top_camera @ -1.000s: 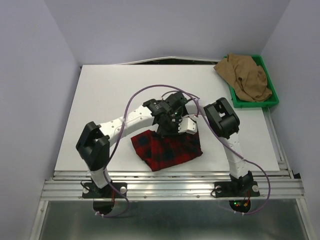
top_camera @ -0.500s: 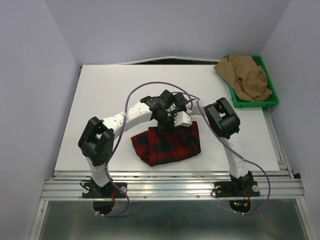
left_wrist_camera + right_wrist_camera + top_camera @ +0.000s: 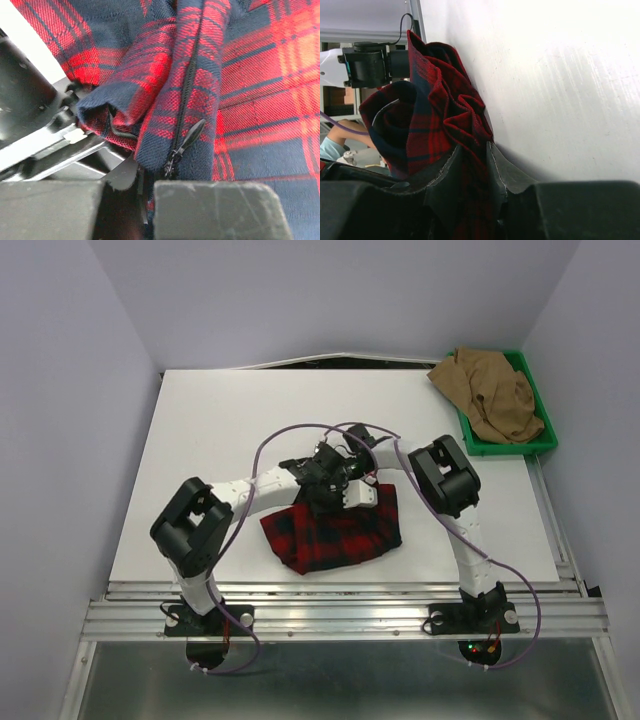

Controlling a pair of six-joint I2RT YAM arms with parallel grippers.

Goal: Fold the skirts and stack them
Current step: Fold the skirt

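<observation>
The red plaid skirt [image 3: 335, 535] lies bunched on the white table near the front, between the two arms. My left gripper [image 3: 325, 495] and right gripper [image 3: 352, 490] meet at its far edge. In the left wrist view my left gripper [image 3: 142, 192] is shut on a fold of the red plaid skirt [image 3: 240, 100] beside its zipper [image 3: 187, 142]. In the right wrist view my right gripper [image 3: 472, 160] is part open around a bunched edge of the red plaid skirt [image 3: 430, 115]. The tan skirt [image 3: 492, 392] lies crumpled in the green tray.
The green tray [image 3: 540, 445] sits at the table's far right corner. The white table [image 3: 220, 430] stretches behind and left of the arms. Purple cables loop over both arms. The table's front metal rail [image 3: 340, 615] runs close below the skirt.
The left gripper has moved down with its fold of the plaid skirt, and the right gripper has barely moved. The tan skirt has not moved.
</observation>
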